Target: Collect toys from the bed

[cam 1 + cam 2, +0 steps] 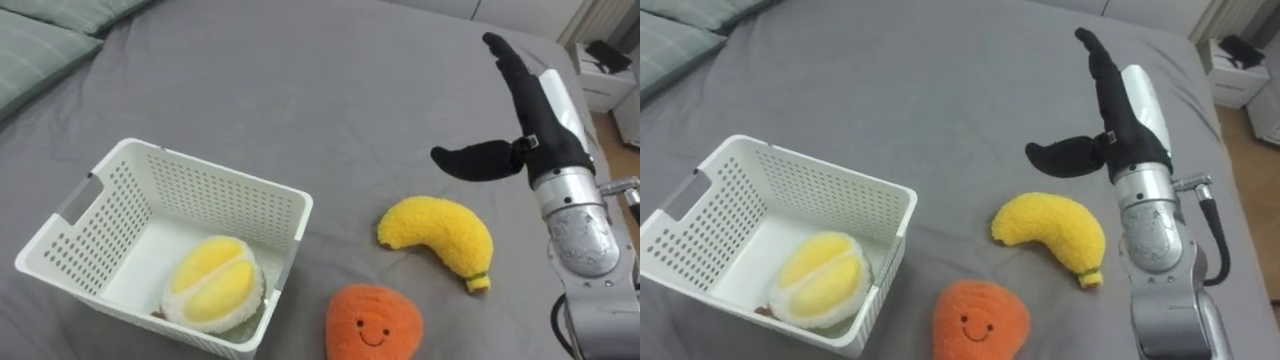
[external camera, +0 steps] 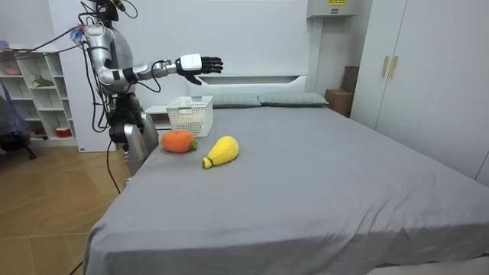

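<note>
Grey bed, robot stood at its edge, white basket in front. 1 toy done: yellow plush lies inside basket. 2 left on the cover: banana to basket's right, orange near it, closer to robot, neither touching basket. Right hand hovers above bed just beyond banana, fingers straight, thumb spread wide, holding nothing. Approx 1/3 through, I'd say; banana prob. next.
</note>
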Motion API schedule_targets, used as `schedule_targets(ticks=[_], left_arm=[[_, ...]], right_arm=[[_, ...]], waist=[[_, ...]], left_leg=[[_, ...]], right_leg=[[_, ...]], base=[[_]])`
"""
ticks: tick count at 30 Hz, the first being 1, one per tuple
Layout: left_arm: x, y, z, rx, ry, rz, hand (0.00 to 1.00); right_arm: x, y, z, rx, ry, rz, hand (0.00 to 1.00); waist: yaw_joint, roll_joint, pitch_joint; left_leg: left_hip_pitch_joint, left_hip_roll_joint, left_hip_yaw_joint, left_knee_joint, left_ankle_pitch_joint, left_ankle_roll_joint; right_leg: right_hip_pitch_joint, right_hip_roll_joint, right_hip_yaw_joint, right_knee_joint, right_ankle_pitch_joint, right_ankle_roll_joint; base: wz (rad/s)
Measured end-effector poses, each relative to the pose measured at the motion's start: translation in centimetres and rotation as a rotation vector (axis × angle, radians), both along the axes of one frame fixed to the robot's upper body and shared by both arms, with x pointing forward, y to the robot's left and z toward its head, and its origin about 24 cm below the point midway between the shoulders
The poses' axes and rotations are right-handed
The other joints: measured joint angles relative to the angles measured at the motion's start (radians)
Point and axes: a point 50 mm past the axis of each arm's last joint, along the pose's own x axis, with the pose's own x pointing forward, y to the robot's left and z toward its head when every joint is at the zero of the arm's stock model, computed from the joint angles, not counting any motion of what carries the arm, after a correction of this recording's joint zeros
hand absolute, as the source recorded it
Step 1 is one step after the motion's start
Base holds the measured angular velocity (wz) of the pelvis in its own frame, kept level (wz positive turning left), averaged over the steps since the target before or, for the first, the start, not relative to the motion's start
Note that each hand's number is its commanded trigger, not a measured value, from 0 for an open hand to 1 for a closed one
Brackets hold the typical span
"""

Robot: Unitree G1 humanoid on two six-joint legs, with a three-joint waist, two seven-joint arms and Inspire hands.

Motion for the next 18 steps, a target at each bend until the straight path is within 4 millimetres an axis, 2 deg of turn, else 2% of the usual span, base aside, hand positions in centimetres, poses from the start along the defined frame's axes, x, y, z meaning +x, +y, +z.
schedule_targets(ticks=[2, 4, 10, 14, 16, 18], left_arm=[[0.3, -0.1, 0.0, -0.004, -0.01, 0.003, 0.0], [0.5, -0.1, 0.0, -0.006, -0.011, 0.003, 0.0], [0.9, 0.0, 0.0, -0.015, -0.041, 0.048, 0.0], [0.7, 0.3, 0.1, -0.016, -0.037, 0.044, 0.0], [0.5, 0.6, 0.1, -0.009, -0.029, 0.042, 0.0], [0.3, 0.8, 0.2, 0.0, -0.027, 0.035, 0.0]], right_arm=[[0.1, -0.7, -0.9, 0.007, 0.044, -0.013, 0.0], [-0.2, -1.4, -1.9, 0.014, 0.084, -0.04, 0.0], [-0.4, -3.3, -3.9, -0.003, 0.175, -0.109, 0.0], [-0.5, -3.8, -4.7, -0.013, 0.205, -0.134, 0.0], [-0.8, -4.5, -6.6, 0.002, 0.272, -0.174, 0.0], [-1.2, -5.0, -8.1, 0.015, 0.329, -0.207, 0.0]], waist=[[-0.018, 0.0, -0.0003], [-0.023, -0.005, -0.0032], [-0.037, -0.002, -0.0031], [-0.038, -0.004, -0.0039], [-0.021, -0.011, -0.0054], [-0.01, -0.016, -0.0031]], left_leg=[[0.0, 0.001, 0.004, 0.002, -0.002, 0.0], [0.006, 0.001, 0.008, 0.001, -0.002, 0.001], [0.006, 0.002, 0.018, -0.007, -0.003, 0.002], [0.006, 0.003, 0.019, -0.011, -0.003, 0.002], [0.013, 0.004, 0.022, -0.013, -0.003, 0.002], [0.011, 0.004, 0.026, -0.012, -0.003, 0.002]], right_leg=[[0.0, 0.001, -0.001, -0.001, 0.0, 0.001], [-0.001, 0.004, 0.001, 0.0, 0.0, 0.001], [-0.006, 0.004, 0.01, 0.003, 0.001, 0.002], [-0.004, 0.007, 0.01, 0.001, 0.001, 0.002], [0.002, 0.007, 0.01, 0.0, 0.001, 0.002], [-0.001, 0.007, 0.011, -0.001, 0.001, 0.002]], base=[[-0.04], [-0.05], [-0.06], [0.01], [0.0], [-0.05]])
